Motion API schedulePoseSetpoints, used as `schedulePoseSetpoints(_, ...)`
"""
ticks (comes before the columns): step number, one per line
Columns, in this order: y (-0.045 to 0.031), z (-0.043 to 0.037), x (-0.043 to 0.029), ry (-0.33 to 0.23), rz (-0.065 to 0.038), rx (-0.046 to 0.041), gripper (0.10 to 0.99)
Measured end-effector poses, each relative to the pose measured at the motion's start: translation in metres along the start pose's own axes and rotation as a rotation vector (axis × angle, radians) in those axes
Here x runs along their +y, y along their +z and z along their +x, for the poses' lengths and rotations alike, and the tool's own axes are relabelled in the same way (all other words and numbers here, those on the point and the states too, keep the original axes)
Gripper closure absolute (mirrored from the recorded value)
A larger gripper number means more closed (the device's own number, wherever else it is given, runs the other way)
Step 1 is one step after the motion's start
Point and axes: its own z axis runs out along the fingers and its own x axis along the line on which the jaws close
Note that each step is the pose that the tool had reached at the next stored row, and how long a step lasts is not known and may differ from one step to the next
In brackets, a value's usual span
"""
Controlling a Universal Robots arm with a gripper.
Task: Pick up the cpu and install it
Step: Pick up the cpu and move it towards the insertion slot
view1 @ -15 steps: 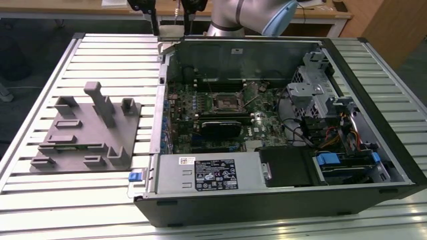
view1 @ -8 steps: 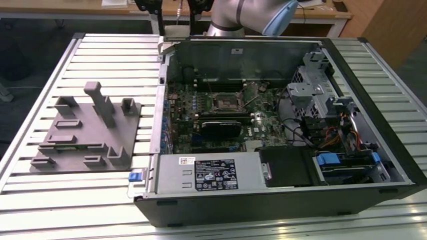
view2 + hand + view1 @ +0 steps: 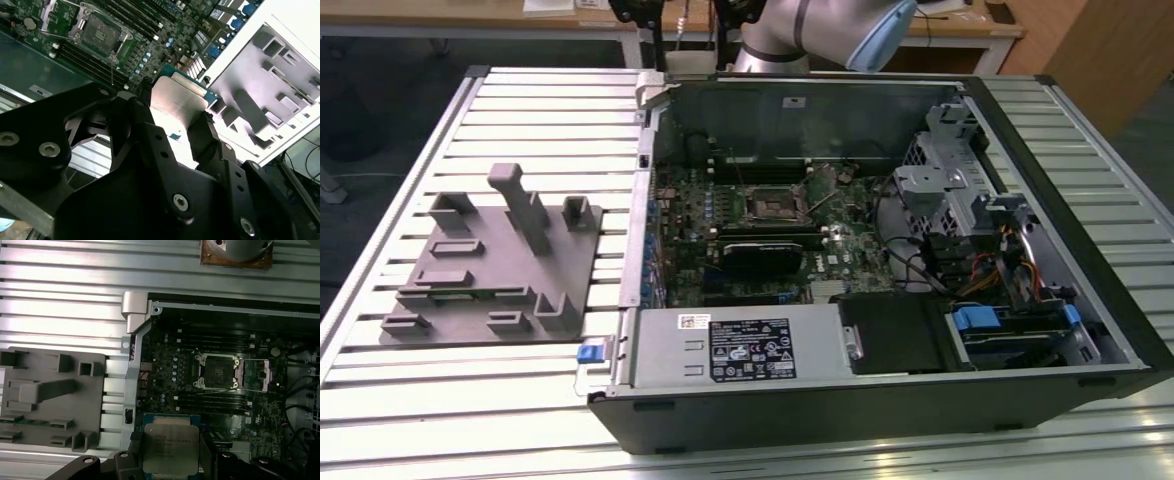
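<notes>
While the cpu (image 3: 169,447) is clamped between the jaws by two opposite edges, with its metal top seen in the first wrist view, the pick-up is judged done. The open socket (image 3: 216,372) on the motherboard lies well apart, beyond the jaw tips, and appears empty. Installation is not yet done.

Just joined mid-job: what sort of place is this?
Probably a lab workbench for PC assembly: an open computer case lies on a slatted metal table, a grey fixture beside it, and the gripper holds the cpu.
</notes>
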Motion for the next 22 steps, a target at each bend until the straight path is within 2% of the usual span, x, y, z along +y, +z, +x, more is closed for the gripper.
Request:
schedulePoseSetpoints(13,0.0009,-0.0277,-0.0007,0.0,0.0,-0.0015,0.545)
schedulePoseSetpoints(22,0.0017,-0.0424,-0.0009,0.0,0.0,-0.0045,0.545)
